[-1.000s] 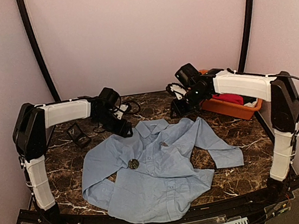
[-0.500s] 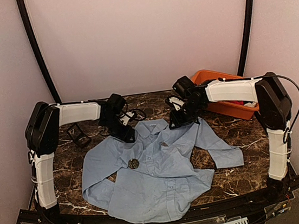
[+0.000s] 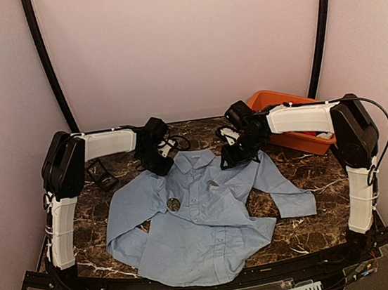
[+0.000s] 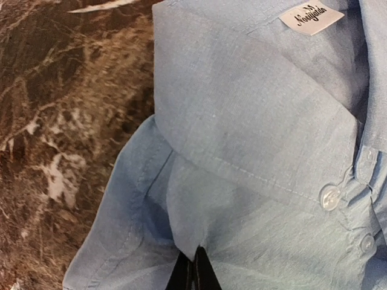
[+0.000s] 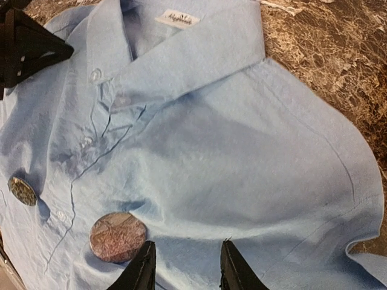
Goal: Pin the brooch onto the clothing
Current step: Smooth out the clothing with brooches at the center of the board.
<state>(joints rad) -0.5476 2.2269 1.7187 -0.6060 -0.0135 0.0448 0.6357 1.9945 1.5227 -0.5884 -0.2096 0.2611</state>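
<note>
The clothing, a light blue shirt (image 3: 203, 218), lies spread on the marble table with its collar (image 4: 254, 115) toward the back. The brooch, a small dark disc (image 3: 174, 204), rests on the shirt front, left of the button placket, and appears again as a small dark disc (image 5: 22, 190) in the right wrist view. My left gripper (image 4: 195, 269) is shut on a pinched fold of the shirt just below the collar's left side (image 3: 159, 165). My right gripper (image 5: 184, 263) stands open over the shirt's right shoulder (image 3: 231, 159). A pinkish-brown round disc (image 5: 118, 237) lies by its left finger.
An orange bin (image 3: 289, 139) holding a red garment (image 3: 304, 128) stands at the back right. A small black object (image 3: 102, 174) lies at the back left, and dark cables (image 3: 175, 144) sit behind the collar. The table (image 3: 317, 169) has walls close on both sides.
My left gripper has come down onto the shirt beside the collar and closed on a fold of it. My right gripper has dropped from near the bin to the shirt's shoulder.
</note>
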